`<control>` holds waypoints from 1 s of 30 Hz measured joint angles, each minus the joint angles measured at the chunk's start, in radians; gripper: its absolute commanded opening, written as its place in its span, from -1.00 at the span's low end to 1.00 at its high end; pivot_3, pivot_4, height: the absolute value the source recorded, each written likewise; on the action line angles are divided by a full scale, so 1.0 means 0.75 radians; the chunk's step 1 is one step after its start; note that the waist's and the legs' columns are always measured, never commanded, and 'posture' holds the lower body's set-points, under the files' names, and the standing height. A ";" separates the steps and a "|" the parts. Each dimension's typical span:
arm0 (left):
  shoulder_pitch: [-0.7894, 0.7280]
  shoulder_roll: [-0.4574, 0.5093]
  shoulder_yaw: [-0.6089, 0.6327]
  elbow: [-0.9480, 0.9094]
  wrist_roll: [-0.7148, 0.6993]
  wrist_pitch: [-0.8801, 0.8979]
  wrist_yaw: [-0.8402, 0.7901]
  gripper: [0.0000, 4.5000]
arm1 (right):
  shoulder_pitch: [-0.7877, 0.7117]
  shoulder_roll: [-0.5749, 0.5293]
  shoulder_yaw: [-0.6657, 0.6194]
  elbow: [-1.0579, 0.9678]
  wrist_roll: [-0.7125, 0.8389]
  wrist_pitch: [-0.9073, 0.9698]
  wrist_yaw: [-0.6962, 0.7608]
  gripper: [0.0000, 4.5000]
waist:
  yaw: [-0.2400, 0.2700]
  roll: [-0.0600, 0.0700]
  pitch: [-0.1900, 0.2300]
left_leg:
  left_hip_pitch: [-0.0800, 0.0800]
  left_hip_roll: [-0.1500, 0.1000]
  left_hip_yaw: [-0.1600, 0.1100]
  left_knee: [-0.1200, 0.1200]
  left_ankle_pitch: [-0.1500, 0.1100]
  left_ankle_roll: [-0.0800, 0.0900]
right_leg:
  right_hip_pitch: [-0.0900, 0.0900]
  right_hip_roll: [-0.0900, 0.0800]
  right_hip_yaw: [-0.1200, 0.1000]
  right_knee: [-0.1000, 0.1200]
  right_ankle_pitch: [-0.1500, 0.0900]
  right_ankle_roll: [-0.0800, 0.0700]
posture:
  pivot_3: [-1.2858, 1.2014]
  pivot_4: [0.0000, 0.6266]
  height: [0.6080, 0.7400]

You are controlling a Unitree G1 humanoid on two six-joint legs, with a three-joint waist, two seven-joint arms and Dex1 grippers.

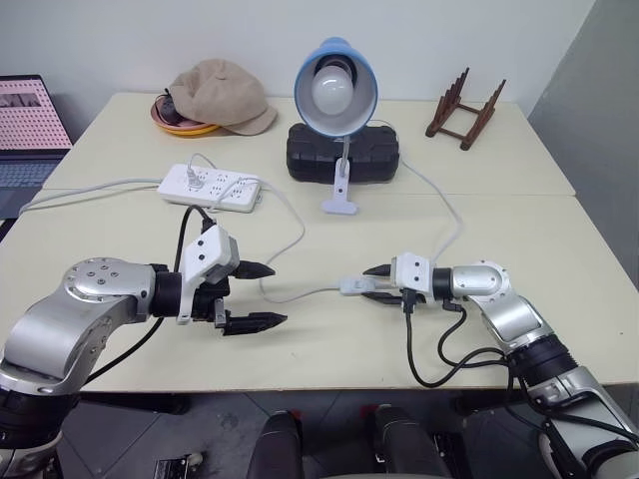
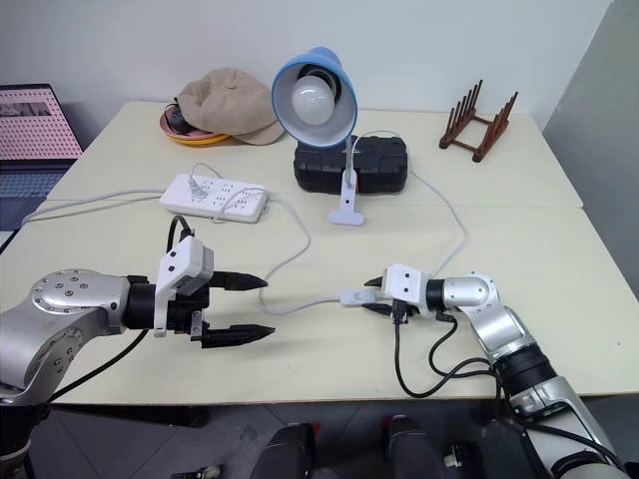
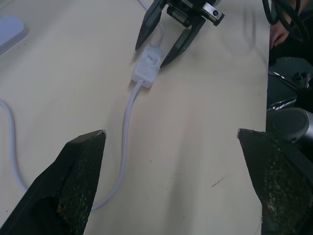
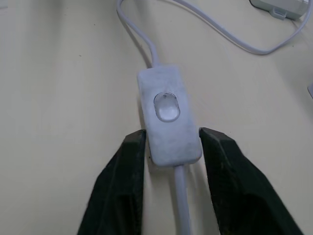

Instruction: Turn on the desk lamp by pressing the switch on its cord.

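Note:
The desk lamp (image 1: 334,85) stands at the back of the table, its blue shade and white bulb facing me, unlit. Its thin white cord (image 1: 300,293) loops across the tabletop to the small white switch (image 1: 352,285). My right gripper (image 1: 373,284) lies low on the table, pointing left, its two black fingers pressed against both sides of the switch (image 4: 168,120). The rocker button faces up between them. My left gripper (image 1: 278,294) hovers open a little to the left of the switch, nothing between its fingers (image 3: 83,166).
A white power strip (image 1: 210,187) lies behind my left arm. A black case (image 1: 342,152) sits behind the lamp's clip base, with a beige hat (image 1: 222,95) at the back left, a wooden rack (image 1: 464,110) at the back right and a laptop (image 1: 30,125) far left.

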 measured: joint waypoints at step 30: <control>-0.075 -0.853 0.337 0.126 -0.999 0.479 1.255 1.00 | 0.010 0.162 -0.171 -0.497 0.221 0.594 -0.262 -0.51 | 0.013 0.000 -0.001 | 0.000 -0.001 -0.005 0.010 0.000 0.000 | 0.006 0.000 -0.002 0.001 0.006 0.008 | 0.03 -0.52 1.00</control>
